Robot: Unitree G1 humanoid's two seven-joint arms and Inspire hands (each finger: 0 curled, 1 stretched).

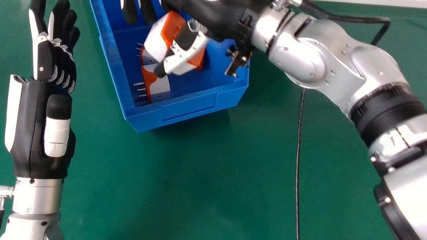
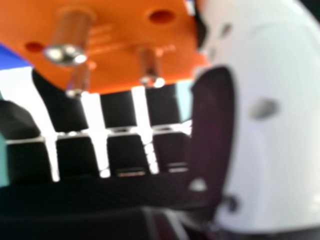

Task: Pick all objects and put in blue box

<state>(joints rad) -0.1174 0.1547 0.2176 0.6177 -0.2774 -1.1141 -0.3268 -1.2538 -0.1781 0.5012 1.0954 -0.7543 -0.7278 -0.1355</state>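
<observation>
My right hand (image 1: pixel 217 16) hangs inside the blue box (image 1: pixel 189 108) at what looks like the drop-off, beside an orange-and-white plug adapter (image 1: pixel 172 26); gripped or freed, I cannot tell. Next: confirm release, lift clear.

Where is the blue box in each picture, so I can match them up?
Head view: the blue box is at the upper middle.
Right hand view: only a small patch of blue, probably the box, beside the orange block with metal pins.
Shared landmark: the right hand's thumb, next to something orange in both.
</observation>
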